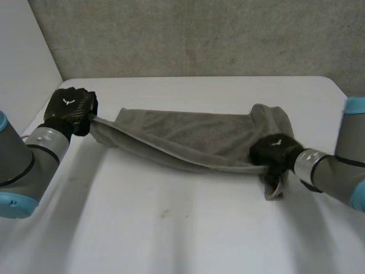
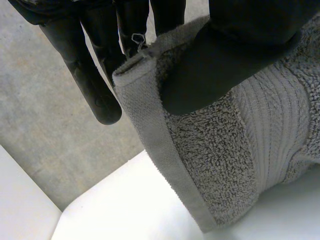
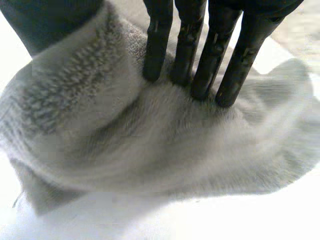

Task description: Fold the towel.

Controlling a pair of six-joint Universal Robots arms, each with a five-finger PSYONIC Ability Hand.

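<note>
The left hand (image 1: 71,108) sits at about 9 o'clock on the white table (image 1: 171,228). It pinches one corner of the grey towel (image 1: 188,137). In its wrist view the thumb (image 2: 210,65) presses flat on the hemmed corner, with the straight fingers (image 2: 95,85) on the other side of the cloth. The fingers next to the hem are partly hidden by the towel, so only one tip can be made out.

The right hand (image 1: 272,151) is at about 3 o'clock and touches the towel's opposite end. In its wrist view its straight fingers (image 3: 235,65) lie close together, their tips dug into the pile. Bunched cloth lies loose between them and the thumb (image 3: 45,20), which is cut off at the edge of the view.

The towel stretches between the two hands across the middle of the table. A short flap hangs below the right hand toward 6 o'clock. I cannot tell whether the sagging middle touches the table.
</note>
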